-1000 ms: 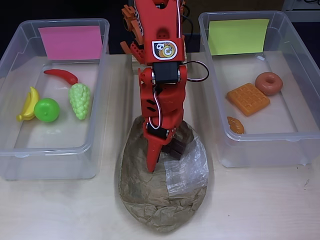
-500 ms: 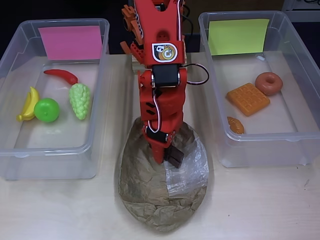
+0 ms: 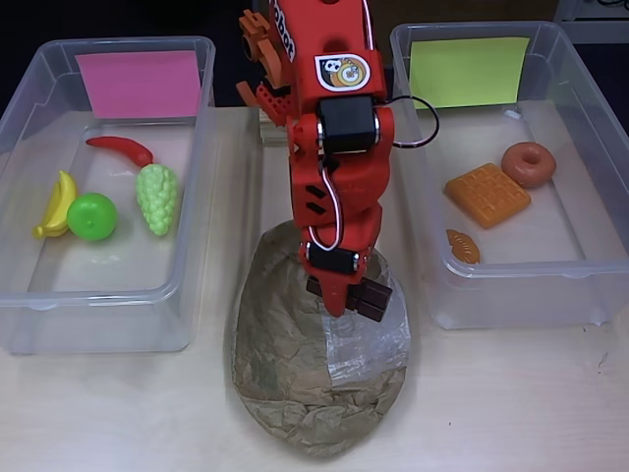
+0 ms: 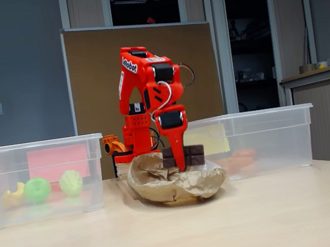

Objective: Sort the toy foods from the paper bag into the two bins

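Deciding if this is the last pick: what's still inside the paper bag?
The paper bag shows only crumpled paper and tape. The gripper holds the chocolate bar above its rim. The arm covers the bag's far end.

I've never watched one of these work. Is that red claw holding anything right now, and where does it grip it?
Yes. The gripper holds the dark chocolate bar pinched near its middle, just above the paper bag.

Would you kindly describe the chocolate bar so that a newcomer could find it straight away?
Start at the crumpled brown paper bag on the table between the two clear bins. Just above its rim, the red arm's claw is shut on the chocolate bar. It is the scene's only dark brown, segmented slab, and the only toy food outside a bin.
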